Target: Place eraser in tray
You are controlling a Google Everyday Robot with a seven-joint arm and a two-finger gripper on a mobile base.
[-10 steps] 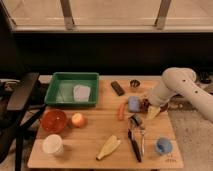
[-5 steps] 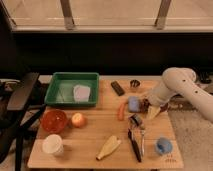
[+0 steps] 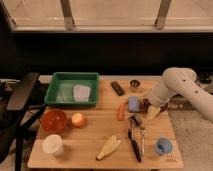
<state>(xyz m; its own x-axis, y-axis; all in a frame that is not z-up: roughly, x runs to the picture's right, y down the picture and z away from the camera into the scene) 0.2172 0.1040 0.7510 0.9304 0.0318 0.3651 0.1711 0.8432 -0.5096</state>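
Toward the right side of the surface (image 3: 100, 132), our end effector (image 3: 145, 106) hangs well above the table just beside the light blue block (image 3: 133, 104). It is more than half open, but we cannot tell whether it has hold of anything. The eraser (image 3: 117, 88) lies flat on the wood, apart from it, between the tray (image 3: 72, 75) and a small dark can (image 3: 134, 84). We judge the main risk to be a wrong pick: the blue block is much nearer than the eraser, so a descent here would take the wrong thing. Reaching across, we could also knock the can. The eraser looks thin, so a shallow grasp may slip. A careless release may catch the tray's rim or land on the white object (image 3: 81, 92) inside.
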